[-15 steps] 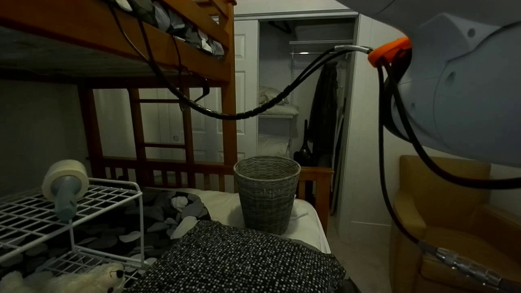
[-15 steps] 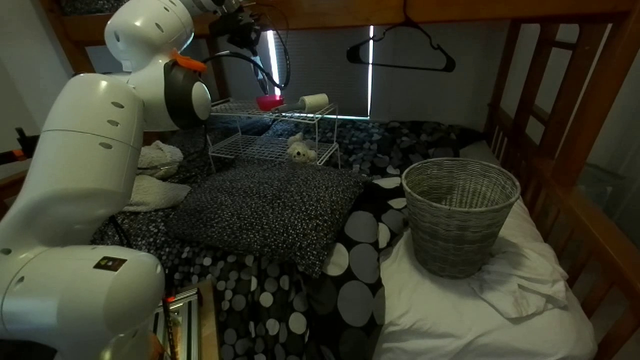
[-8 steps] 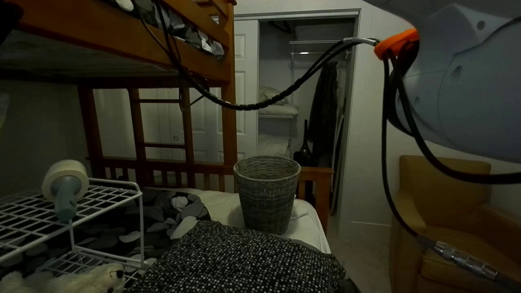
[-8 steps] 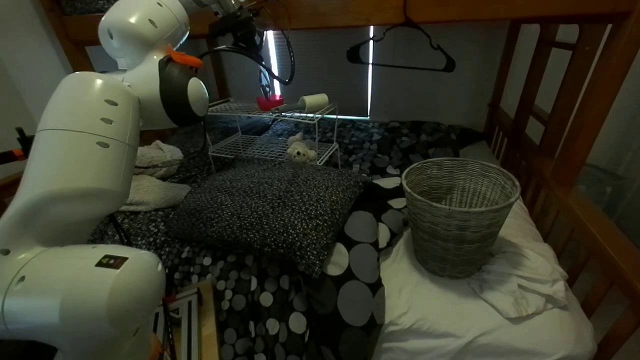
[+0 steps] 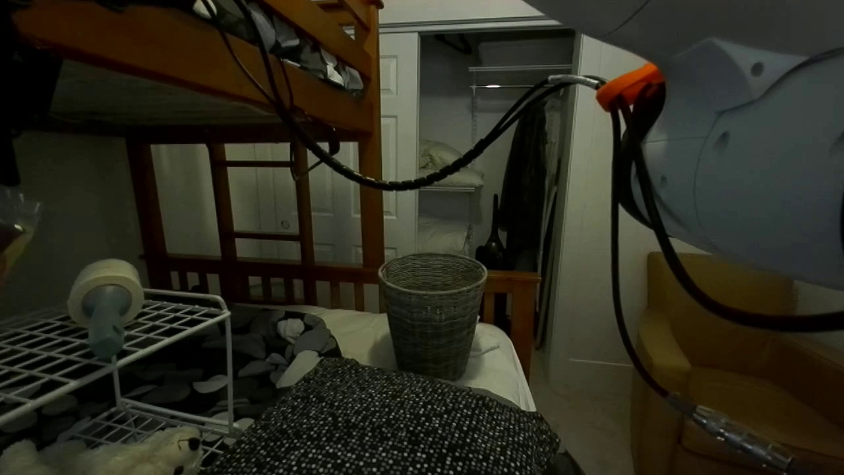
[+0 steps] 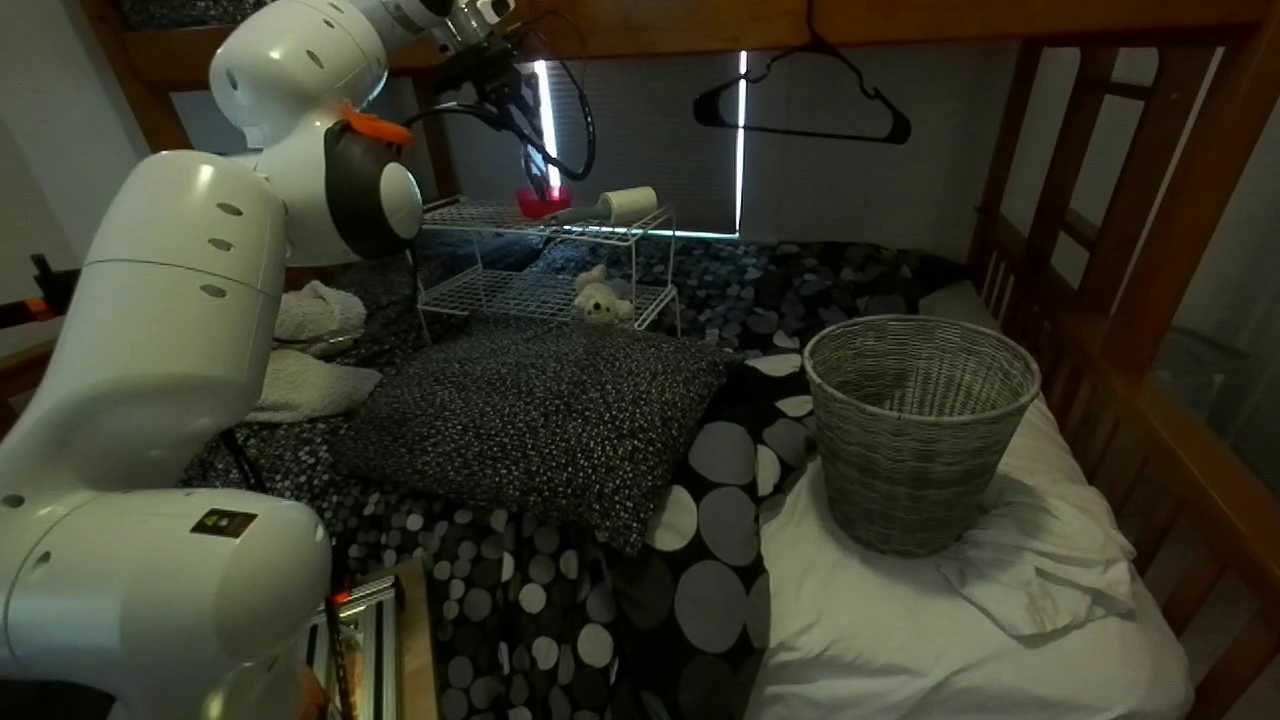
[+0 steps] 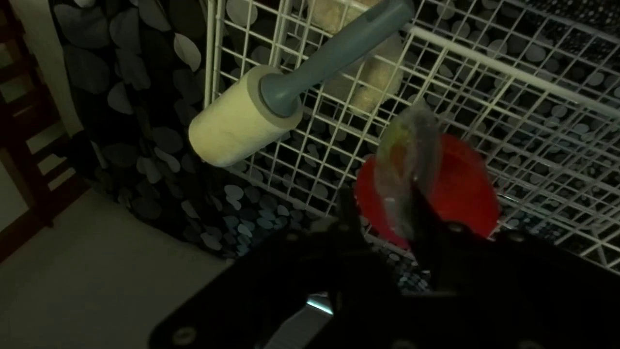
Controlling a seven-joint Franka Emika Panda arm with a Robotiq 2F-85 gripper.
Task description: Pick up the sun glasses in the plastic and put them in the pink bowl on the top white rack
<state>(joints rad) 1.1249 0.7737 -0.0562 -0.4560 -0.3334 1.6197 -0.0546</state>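
My gripper is above the bowl in the wrist view, its fingers apart. The clear plastic bag lies against the inner side of the right-hand finger; a gap shows between it and the left-hand finger. An orange-yellow patch shows in the bag, but the sunglasses cannot be made out. The pink bowl, red-looking here, is behind the bag. In an exterior view the bag hangs from the gripper down to the bowl; it also shows at the edge of an exterior view. The bowl stands on the white rack's top.
A lint roller lies on the rack top beside the bowl. A plush toy lies on the lower shelf. A wicker basket, a hanger and the upper bunk are around. A cable loops beside the gripper.
The gripper and bag have moved toward the hanger side and lower; the bag has come into view at the edge of an exterior view. The bowl has shifted slightly the same way.
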